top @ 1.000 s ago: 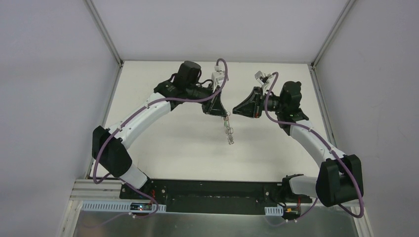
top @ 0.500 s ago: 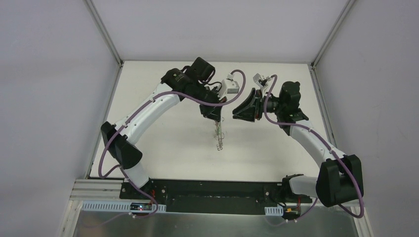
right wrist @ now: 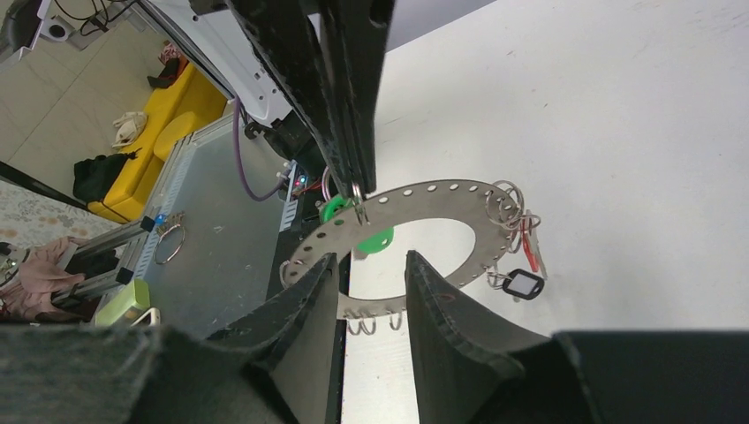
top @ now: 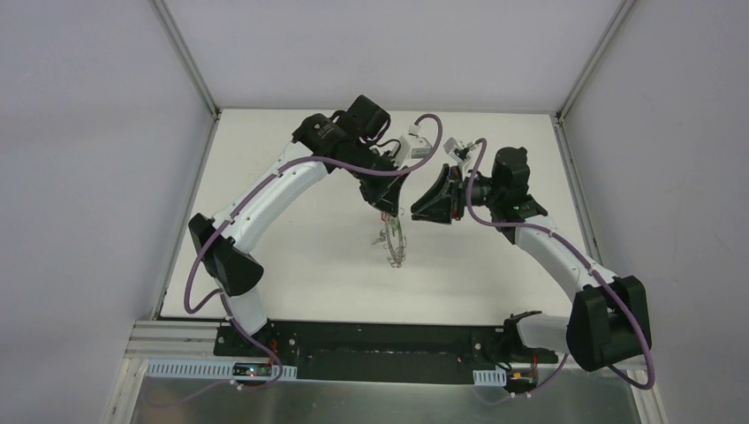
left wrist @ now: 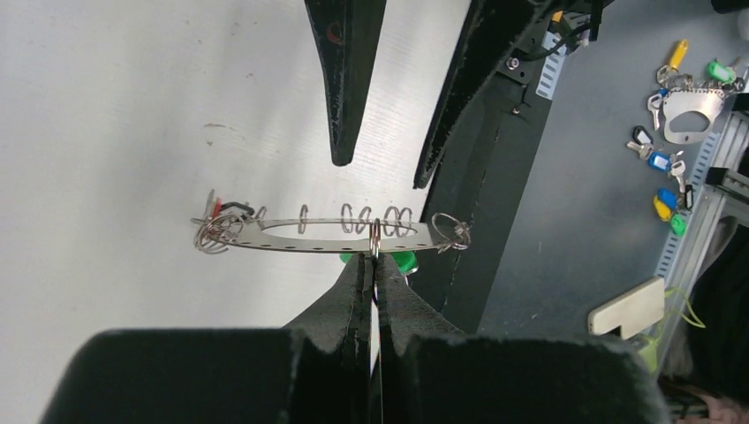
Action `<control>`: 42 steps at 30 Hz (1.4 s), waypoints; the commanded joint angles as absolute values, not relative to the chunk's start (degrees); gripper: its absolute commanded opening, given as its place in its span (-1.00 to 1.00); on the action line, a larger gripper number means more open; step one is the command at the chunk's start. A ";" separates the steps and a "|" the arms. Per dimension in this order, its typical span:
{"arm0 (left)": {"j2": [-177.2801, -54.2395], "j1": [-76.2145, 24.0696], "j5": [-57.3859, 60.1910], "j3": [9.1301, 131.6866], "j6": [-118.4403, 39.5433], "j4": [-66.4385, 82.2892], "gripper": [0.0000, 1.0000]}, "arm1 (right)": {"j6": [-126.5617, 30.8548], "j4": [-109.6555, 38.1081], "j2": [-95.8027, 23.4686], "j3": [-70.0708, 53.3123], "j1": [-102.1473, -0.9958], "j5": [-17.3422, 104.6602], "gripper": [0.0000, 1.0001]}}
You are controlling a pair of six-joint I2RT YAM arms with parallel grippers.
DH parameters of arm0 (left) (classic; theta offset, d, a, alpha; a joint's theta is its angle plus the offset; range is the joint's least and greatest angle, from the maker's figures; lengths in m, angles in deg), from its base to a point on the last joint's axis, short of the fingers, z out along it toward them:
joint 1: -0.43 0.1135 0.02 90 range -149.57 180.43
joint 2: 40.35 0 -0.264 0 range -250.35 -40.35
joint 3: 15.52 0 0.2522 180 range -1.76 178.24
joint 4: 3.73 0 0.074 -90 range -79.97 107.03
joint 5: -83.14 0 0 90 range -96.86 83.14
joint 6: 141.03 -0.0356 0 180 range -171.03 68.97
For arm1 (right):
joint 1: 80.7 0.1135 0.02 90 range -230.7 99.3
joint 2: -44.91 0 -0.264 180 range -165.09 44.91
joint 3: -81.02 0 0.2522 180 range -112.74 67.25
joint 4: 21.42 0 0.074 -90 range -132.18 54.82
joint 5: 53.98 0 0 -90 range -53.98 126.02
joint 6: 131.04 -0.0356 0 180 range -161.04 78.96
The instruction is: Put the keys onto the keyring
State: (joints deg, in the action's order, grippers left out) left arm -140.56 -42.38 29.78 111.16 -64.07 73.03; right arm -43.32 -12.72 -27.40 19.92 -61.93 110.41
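The keyring [right wrist: 442, 199] is a flat grey ring with small wire loops round its rim. It hangs from my left gripper [left wrist: 374, 254], which is shut on one wire loop at the rim. In the top view the keyring [top: 394, 243] dangles below the left gripper [top: 389, 210]. Three keys hang on it: a green key [right wrist: 375, 238] near the held loop, and a red key [right wrist: 528, 247] and a dark key [right wrist: 523, 284] on the far side. My right gripper [right wrist: 371, 261] is open. The ring's near rim lies just beyond its fingertips.
Beyond the table's near edge, on a grey surface, lie several loose coloured keys [left wrist: 661, 163] and a spare metal ring [left wrist: 693, 115]. The right gripper's fingers [left wrist: 340, 88] point toward the ring from the far side in the left wrist view.
The left arm turned the hanging keyring. The right gripper opened and moved slightly toward the table's near edge.
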 commanded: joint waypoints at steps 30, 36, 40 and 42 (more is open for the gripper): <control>-143.71 -43.17 36.87 111.38 -54.41 71.10 -1.00 | -49.72 -3.92 -28.21 18.21 -59.46 110.28 -0.57; -143.78 -43.14 36.76 111.40 -54.62 71.11 -1.00 | -51.13 -2.63 -28.39 18.08 -59.15 111.15 -0.59; -143.63 -43.14 36.67 111.47 -54.80 71.15 -1.00 | -51.15 -2.57 -28.56 18.21 -59.05 111.46 -0.68; -143.63 -43.17 36.59 111.45 -54.89 71.11 -1.00 | -51.08 -2.57 -28.69 18.18 -59.03 111.64 -0.69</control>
